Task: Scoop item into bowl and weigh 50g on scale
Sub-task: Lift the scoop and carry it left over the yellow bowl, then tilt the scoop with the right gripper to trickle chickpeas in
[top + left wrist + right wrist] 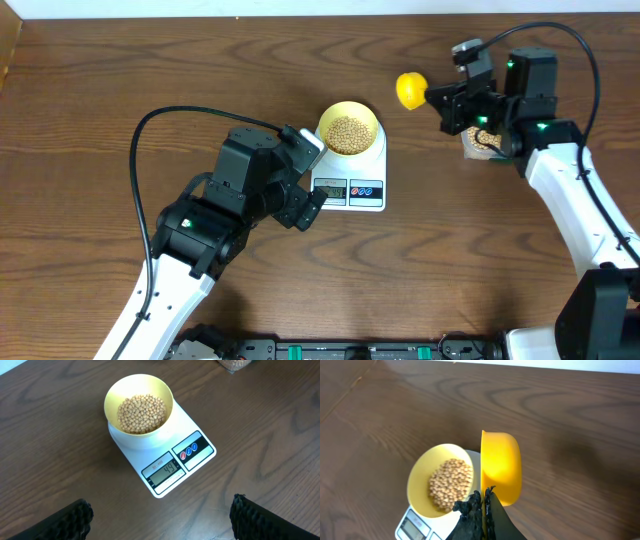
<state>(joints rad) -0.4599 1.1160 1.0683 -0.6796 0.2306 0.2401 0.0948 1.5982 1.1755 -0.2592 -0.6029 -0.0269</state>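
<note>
The right end effector (484,506) is clamped on the handle of the yellow scoop (501,467), which is tipped on edge short of the bowl (112,395). The left end effector (161,512) hovers with its fingers wide apart and empty, just before the scale (197,425). The bowl sits on the scale, beans (141,412) heaped inside. The display (165,468) seems to read 49 (the digits are small), so this looks like the final top-up, calling for only a few beans. The scoop's hollow faces away, and the tub (487,143) is mostly hidden beneath the right arm.

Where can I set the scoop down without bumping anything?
Bare table lies between the scale and the right arm, and across the far-left corner. Crowded: the left arm hangs by the scale's left edge, and the tub sits under the right wrist.
</note>
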